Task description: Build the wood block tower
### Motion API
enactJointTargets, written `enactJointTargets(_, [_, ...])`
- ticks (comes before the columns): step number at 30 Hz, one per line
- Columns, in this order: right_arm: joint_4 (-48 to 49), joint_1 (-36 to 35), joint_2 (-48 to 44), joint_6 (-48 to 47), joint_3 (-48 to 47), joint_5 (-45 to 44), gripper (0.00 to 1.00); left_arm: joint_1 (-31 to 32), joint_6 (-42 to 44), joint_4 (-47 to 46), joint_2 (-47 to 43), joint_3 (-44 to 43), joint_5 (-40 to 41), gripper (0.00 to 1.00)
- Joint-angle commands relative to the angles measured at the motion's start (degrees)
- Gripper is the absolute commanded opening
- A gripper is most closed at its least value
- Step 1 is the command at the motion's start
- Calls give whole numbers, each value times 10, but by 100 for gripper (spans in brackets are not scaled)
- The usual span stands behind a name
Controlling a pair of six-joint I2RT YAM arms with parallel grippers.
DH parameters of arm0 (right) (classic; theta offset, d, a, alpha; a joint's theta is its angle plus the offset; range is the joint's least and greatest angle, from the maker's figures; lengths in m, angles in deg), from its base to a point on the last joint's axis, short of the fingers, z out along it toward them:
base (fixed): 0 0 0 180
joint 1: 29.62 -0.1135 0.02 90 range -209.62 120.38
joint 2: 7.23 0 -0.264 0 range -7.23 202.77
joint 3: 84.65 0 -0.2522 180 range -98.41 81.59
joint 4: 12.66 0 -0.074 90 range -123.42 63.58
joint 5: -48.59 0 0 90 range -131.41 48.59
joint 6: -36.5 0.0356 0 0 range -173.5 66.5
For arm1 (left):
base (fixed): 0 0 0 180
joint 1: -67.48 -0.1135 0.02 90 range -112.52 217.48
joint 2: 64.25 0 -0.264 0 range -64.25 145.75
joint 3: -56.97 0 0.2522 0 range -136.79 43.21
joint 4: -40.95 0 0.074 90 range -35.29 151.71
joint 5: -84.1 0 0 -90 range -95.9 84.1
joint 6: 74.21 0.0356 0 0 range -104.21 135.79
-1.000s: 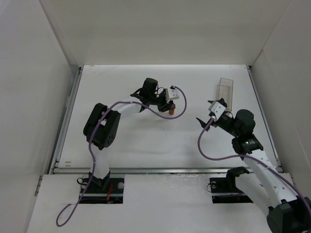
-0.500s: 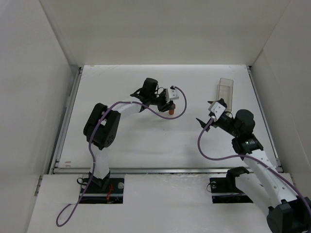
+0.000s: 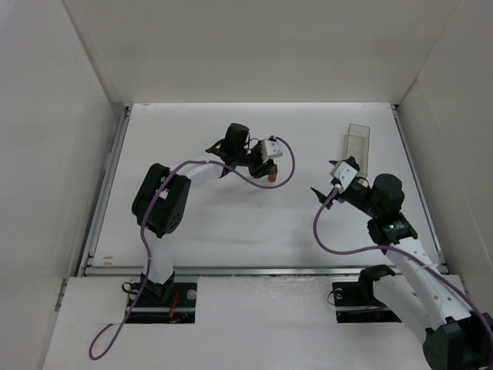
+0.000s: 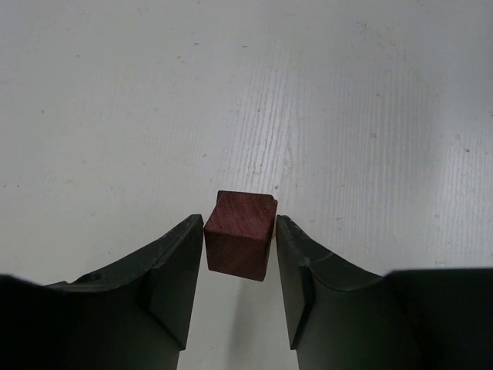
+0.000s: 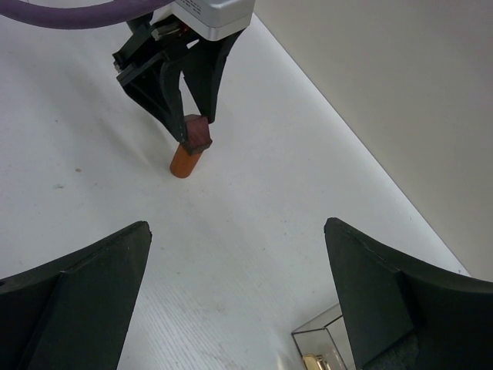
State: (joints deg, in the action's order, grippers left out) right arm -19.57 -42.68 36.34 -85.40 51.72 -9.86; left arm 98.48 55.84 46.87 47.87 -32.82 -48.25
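1. My left gripper point(image 4: 239, 233) reaches in at a slant over the middle of the surface point(image 3: 200, 223), with the dark brown cube point(image 4: 239, 253) between its fingers point(image 4: 173, 270).
2. The right wrist view shows the cube sitting on top of the orange-brown cylinder point(image 5: 185, 160), which stands upright on the surface. These two pieces are the tower so far.
3. In the left wrist view the cube hides the cylinder completely. I take that as a sign the cube is roughly centred over it.
4. Grip state, left: both fingers stand right against the cube's side faces. I cannot tell whether they press on it or have a sliver of slack.
5. The fingers flank the cube on two opposite flat faces, high up and clear of the cylinder. My reading is that this lets them part without nudging the lower piece.
6. Grip state, right: my right gripper point(image 5: 235, 227) is spread wide and holds nothing. It hovers off to the side, near the clear container point(image 3: 357, 145) and well apart from the tower, so it does not crowd the placement.
7. Judgement: this is the release step. The risk is a finger dragging the cube sideways, since it is small and the cylinder top is narrow.
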Motion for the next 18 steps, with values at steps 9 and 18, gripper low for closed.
enactJointTargets(9, [4,5,-2,3,-12,11,100,-3,8,4,3,-28,-14,43])
enactJointTargets(18, [4,5,-2,3,-17,11,100,-3,-3,10,3,-39,-14,49])
